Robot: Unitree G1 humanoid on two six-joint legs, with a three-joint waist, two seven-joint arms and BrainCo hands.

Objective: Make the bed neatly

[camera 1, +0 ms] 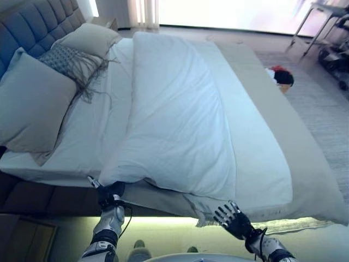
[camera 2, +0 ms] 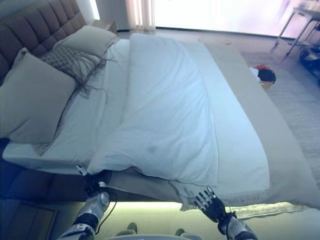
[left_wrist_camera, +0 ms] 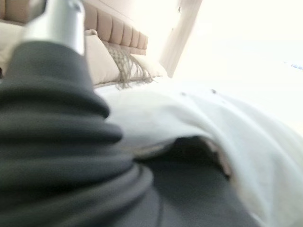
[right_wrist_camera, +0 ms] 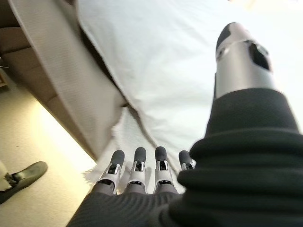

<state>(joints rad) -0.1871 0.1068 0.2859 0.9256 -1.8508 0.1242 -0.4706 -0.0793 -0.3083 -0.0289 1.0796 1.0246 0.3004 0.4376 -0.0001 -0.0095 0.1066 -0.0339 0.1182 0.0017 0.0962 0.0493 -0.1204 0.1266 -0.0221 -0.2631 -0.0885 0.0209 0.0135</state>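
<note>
At the near edge of the bed (camera 1: 305, 164), your left hand (camera 1: 110, 195) sits under the corner of the folded-back white puffy duvet (camera 1: 180, 125); you cannot tell how its fingers stand. Your right hand (camera 1: 233, 217) hovers with fingers spread. Pillows (camera 1: 32, 103) look placed; spreading the duvet remains.
</note>
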